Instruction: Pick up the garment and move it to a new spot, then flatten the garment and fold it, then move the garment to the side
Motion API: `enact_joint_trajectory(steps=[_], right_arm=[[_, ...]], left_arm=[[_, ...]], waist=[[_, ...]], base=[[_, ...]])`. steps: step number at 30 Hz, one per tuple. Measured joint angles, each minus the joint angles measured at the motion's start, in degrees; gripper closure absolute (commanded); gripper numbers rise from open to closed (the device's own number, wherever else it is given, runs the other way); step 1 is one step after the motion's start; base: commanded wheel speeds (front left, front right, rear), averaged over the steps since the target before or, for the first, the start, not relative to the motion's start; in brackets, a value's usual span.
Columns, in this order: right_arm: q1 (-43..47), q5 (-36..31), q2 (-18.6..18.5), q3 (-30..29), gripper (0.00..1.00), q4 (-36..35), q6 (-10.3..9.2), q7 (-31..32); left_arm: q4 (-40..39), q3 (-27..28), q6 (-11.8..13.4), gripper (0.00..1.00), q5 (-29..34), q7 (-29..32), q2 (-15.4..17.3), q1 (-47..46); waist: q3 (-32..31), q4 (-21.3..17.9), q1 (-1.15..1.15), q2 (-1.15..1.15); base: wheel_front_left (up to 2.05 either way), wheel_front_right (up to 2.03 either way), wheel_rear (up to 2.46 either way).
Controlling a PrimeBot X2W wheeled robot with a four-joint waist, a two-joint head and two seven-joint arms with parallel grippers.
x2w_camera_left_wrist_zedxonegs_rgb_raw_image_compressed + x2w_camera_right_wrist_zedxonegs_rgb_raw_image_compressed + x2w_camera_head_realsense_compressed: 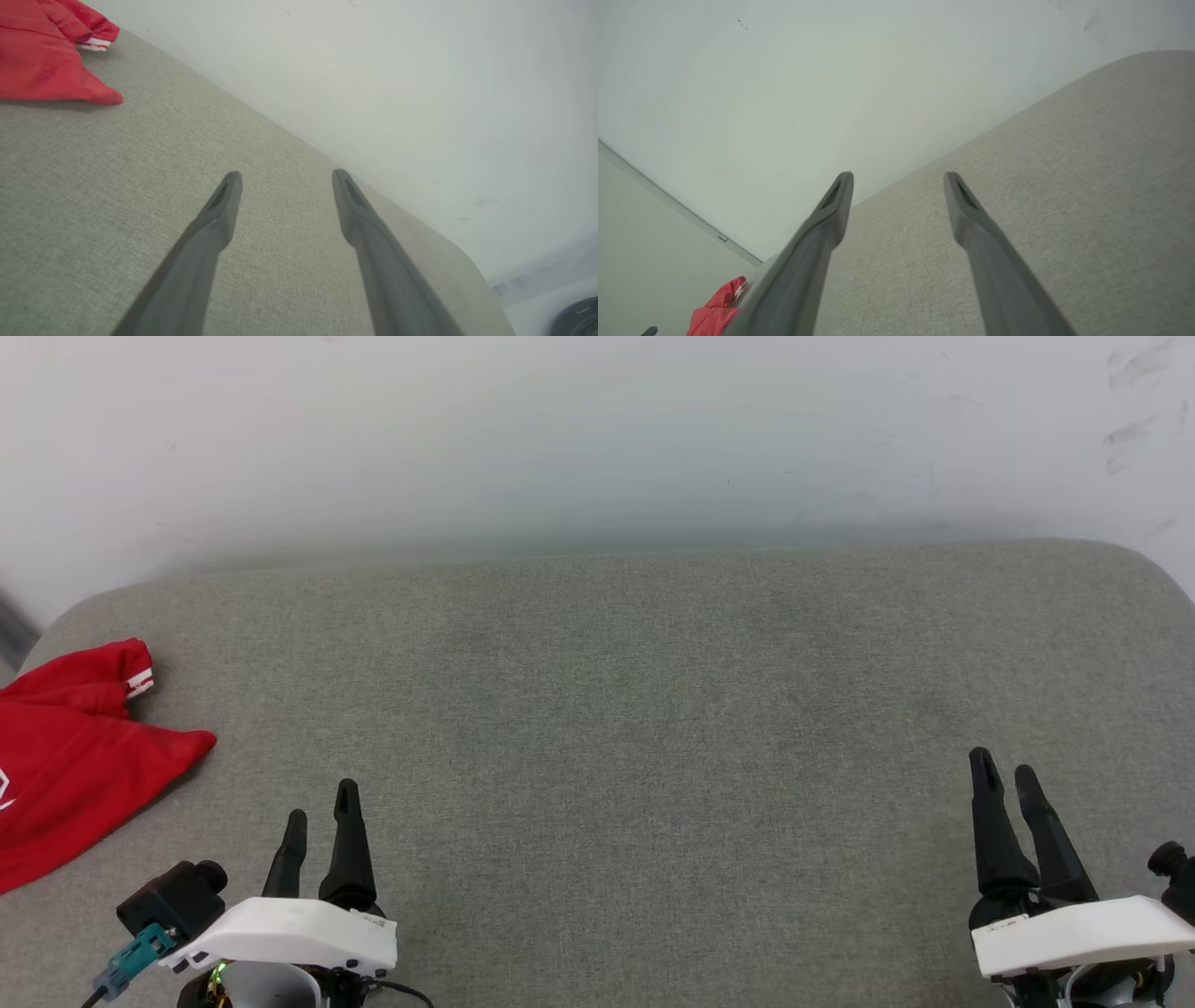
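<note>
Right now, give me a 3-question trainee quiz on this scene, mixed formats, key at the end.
1. Multiple choice: where on the grey woven fabric surface does the crumpled red T-shirt with white striped trim lie?
A) in the centre
B) at the robot's far left edge
C) at the far right corner
2. True or false: the left gripper is open and apart from the T-shirt.
3. Fill in: the right gripper has its jaws ____ and holds ____.
Key: 1 B; 2 true; 3 open, nothing.
</note>
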Motion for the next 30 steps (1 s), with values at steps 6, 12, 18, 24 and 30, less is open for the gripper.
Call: enact_joint_trajectory(steps=[6,12,18,24,30], right_arm=[[0.92,-4.0,0.0,0.23,0.0,-0.48,0.0,-1.03],[1.17,-7.0,0.0,0.42,0.0,-1.27,0.0,-2.01],[2.19,-10.46,-0.01,0.43,0.0,-1.74,0.0,-2.97],[2.36,-14.32,0.0,0.64,0.0,-2.04,0.0,-3.82],[2.82,-17.77,-0.01,0.82,0.0,-2.66,0.0,-4.61]], left_arm=[[-0.65,-0.82,-0.03,0.0,3.99,-0.99,0.22,0.29],[-1.36,-1.33,-0.69,0.0,7.5,-1.94,0.22,1.07],[-1.48,-1.51,-0.88,0.0,11.04,-2.79,0.16,1.4],[-1.94,-1.74,-1.14,0.0,14.74,-3.63,0.08,1.8],[-2.0,-2.12,-1.64,0.0,18.19,-4.5,0.02,2.33]], waist=[[0.01,-0.01,0.0,0.0],[-0.01,-0.02,0.0,0.0],[-0.06,0.02,0.0,0.0],[-0.07,0.04,0.0,0.0],[-0.07,0.07,0.0,0.0]], base=[[0.0,0.0,0.0],[0.0,0.0,0.0],[0.0,0.0,0.0],[0.0,0.0,0.0],[0.0,0.0,0.0]])
